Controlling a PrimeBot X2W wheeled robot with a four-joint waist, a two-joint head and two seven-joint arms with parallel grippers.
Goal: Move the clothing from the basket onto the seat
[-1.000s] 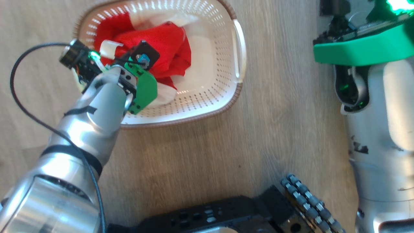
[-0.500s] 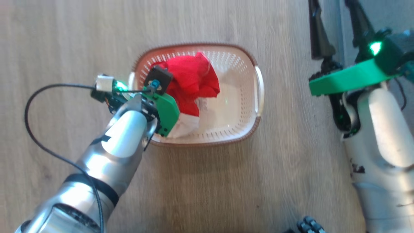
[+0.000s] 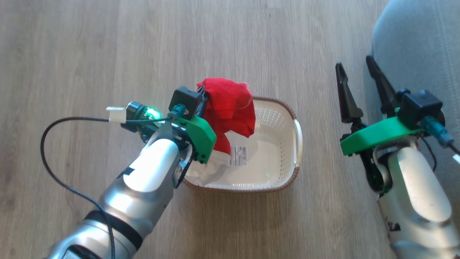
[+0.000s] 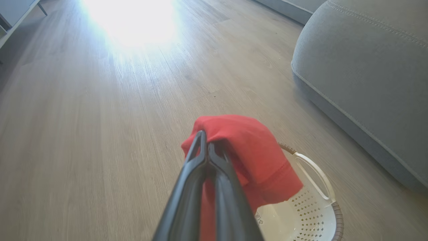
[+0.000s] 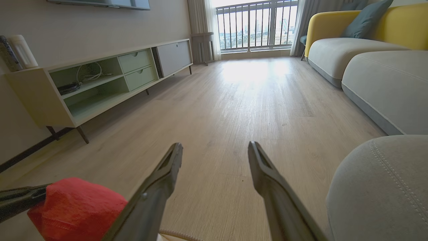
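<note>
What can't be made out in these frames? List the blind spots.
- Left gripper: in the head view its jaws are hidden by its wrist camera and the clothing.
- Basket: the left side is covered by the left arm. It is unclear whether the white fabric is a separate garment.
- Label: print too small to read.
- Seat: cut off by the head view's edges.

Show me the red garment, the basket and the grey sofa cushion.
red garment (image 3: 230, 104), head view, middle of the red fabric.
basket (image 3: 299, 142), head view, white side handle.
grey sofa cushion (image 4: 364, 67), left wrist view, rounded side.
</note>
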